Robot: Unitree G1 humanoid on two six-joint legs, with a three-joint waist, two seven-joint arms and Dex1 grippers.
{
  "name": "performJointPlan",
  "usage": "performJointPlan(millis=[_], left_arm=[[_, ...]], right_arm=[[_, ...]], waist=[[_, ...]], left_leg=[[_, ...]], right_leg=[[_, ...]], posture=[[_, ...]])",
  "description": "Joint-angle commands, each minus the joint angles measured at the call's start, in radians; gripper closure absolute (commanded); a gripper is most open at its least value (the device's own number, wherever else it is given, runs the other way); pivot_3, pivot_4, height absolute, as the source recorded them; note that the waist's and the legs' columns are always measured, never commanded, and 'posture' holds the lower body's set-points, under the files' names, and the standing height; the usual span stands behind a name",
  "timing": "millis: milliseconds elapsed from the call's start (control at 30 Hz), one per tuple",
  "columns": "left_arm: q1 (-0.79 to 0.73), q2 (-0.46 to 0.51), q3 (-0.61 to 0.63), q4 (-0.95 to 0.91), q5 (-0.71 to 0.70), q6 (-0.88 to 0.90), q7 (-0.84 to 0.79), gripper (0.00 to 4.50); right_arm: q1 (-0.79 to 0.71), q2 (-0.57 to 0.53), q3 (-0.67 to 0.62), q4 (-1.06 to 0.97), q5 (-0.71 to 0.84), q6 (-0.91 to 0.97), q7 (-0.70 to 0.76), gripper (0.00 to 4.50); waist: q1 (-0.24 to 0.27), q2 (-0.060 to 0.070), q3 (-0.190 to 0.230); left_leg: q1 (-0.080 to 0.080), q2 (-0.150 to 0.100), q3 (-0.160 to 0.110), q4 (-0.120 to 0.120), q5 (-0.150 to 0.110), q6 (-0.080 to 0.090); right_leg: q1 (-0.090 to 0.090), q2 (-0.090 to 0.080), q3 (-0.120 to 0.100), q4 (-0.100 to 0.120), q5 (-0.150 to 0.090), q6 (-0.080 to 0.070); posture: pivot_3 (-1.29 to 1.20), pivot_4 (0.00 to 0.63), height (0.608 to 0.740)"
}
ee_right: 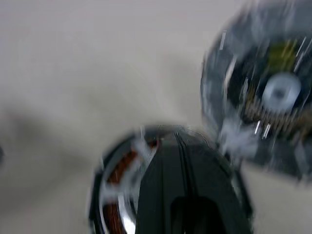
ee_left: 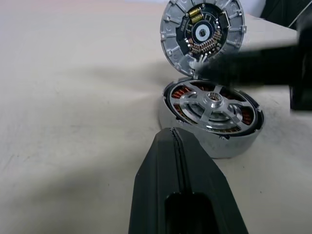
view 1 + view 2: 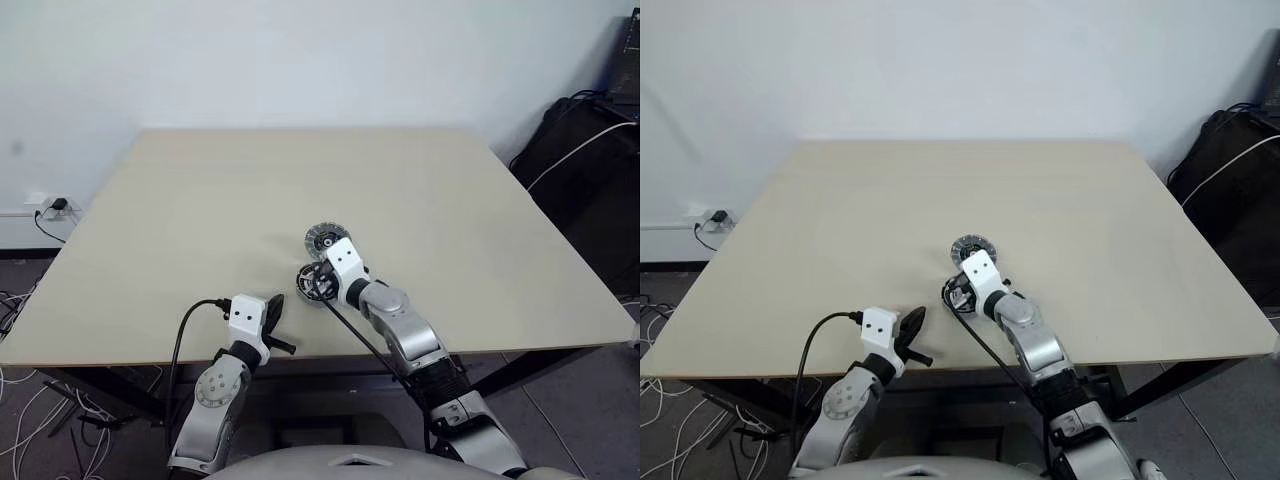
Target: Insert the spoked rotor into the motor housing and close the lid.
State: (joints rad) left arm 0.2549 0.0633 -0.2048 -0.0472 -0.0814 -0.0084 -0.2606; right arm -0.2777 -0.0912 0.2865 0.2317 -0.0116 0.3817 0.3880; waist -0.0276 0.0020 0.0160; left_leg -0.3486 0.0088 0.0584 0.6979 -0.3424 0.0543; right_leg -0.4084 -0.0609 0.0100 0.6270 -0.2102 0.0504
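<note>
My right pincer (image 3: 318, 283) is pressed closed w/ nothing held, its black tip just over the motor housing (image 2: 210, 117) on the desk (image 3: 200, 200). The spoked rotor (image 2: 213, 105) already sits inside the housing, copper windings showing between the spokes. The lid (image 2: 202, 35) is off, just beyond the housing on its far side, edge close to the housing rim; can't tell if they touch. Lid's inner face shows, w/ dark centre and small parts. My left pincer (image 3: 270, 318) is closed too, empty, nearer me than the housing, apart from it, aimed at it.
</note>
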Motion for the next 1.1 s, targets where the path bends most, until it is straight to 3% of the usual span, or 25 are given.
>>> performJointPlan(millis=[33,367,500,733,1100], left_arm=[[-0.001,-0.005,0.004,-0.031,0.003,-0.022,0.006,4.48],[-0.005,-0.002,0.001,-0.029,0.003,-0.018,0.003,4.48],[-0.01,-0.003,0.001,-0.026,0.002,-0.017,0.003,4.48],[-0.007,-0.009,-0.003,-0.021,0.005,-0.021,0.007,4.48],[-0.008,-0.013,-0.012,-0.013,0.01,-0.029,0.006,4.48]], right_arm=[[0.011,-0.021,0.028,-0.001,-0.02,0.044,0.026,4.5],[-0.001,-0.014,-0.012,-0.109,0.012,0.026,0.027,4.5],[-0.039,-0.073,0.059,-0.18,-0.085,0.121,0.023,4.5],[-0.131,-0.213,0.154,-0.291,-0.087,0.253,0.233,4.5],[-0.276,-0.369,0.325,-0.265,-0.131,0.228,0.505,4.5]], waist=[[-0.001,0.001,-0.001],[-0.002,0.003,-0.003],[-0.001,0.003,-0.003],[0.001,0.003,-0.003],[0.002,0.003,-0.002]], left_leg=[[0.0,0.0,0.0,0.0,0.0,0.0],[0.005,0.002,0.0,0.0,0.0,0.001],[0.0,0.001,0.0,0.0,0.0,0.0],[0.0,0.0,-0.001,0.0,0.0,0.001],[0.0,-0.001,-0.001,0.0,0.0,0.001]], right_leg=[[0.0,0.0,0.0,0.0,0.0,0.0],[0.005,0.0,0.0,0.0,0.0,0.0],[0.0,0.0,0.0,0.0,0.0,0.0],[0.0,0.0,0.0,0.0,0.0,0.0],[0.0,0.0,-0.001,-0.001,0.0,0.0]], posture=[[0.0,0.0,0.74],[0.0,0.0,0.74],[0.0,0.0,0.74],[0.0,0.0,0.74],[0.0,0.0,0.74]])
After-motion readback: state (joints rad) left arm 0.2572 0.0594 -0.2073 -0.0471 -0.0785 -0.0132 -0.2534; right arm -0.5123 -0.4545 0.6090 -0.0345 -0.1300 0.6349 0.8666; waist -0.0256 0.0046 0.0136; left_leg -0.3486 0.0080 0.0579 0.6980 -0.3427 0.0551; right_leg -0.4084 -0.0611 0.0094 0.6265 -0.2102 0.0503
